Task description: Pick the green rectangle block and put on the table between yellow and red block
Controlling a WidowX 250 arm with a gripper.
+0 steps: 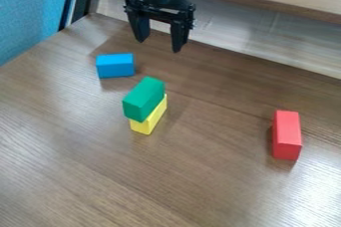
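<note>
Brown wood worktop: ample bare surface lies between the stack and the red block; a drop aimed carelessly could land off the line between yellow and red.

My hand: raised near the far edge, its two fingers apart, nothing held. Next step, I judge, is the grasp. The target lies askew, so if I close without matching its slant, I may catch corners and twist it loose.

Green block: stacked, off the worktop. Too shallow a pinch could let it slip in the lift; a sideways nudge could topple it.

Red block: well apart, to the right in view. Carrying low or overshooting could knock it.

Blue block: near the stack; a finger coming down wide might clip it.

Yellow block: directly beneath the green. Reaching too deep could clamp both, or drag this one out of place.
</note>
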